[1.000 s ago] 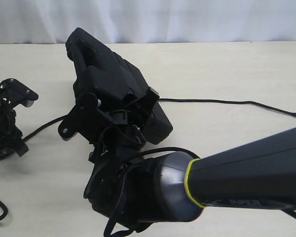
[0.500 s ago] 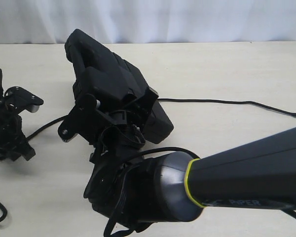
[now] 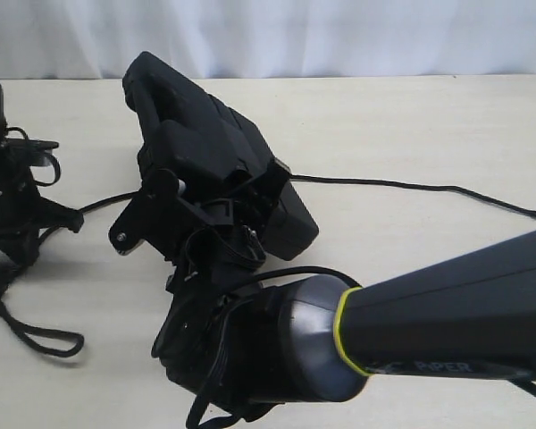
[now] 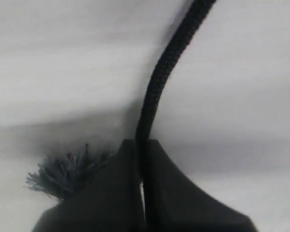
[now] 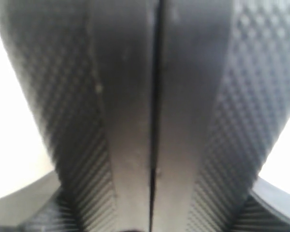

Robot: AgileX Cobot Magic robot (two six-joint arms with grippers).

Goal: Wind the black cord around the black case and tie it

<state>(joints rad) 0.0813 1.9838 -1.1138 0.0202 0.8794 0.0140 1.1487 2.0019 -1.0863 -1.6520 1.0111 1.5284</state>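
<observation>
The black case [image 3: 192, 125] stands tilted up off the table, its handle slot at the far end. My right gripper [image 3: 213, 204] clamps its near end, one finger on each side; the right wrist view is filled by the case's textured edge and seam [image 5: 154, 96]. The black cord [image 3: 411, 187] runs from under the case out to the right across the table. Its other stretch [image 3: 107, 202] leads left to my left gripper [image 3: 67, 217]. In the left wrist view that gripper [image 4: 141, 143] is shut on the cord [image 4: 159, 82], with the frayed end [image 4: 58, 174] beside the fingers.
The right arm's thick forearm [image 3: 411, 331] covers the near right of the table. A thin black loop [image 3: 40, 338] lies on the table below the left arm; I cannot tell whether it is cord or cable. A white curtain [image 3: 339, 36] backs the table.
The left gripper has turned and shifted slightly to the right, drawing the cord's left stretch higher and tauter. The black loop at lower left has slid into view. The case and right gripper stay put.
</observation>
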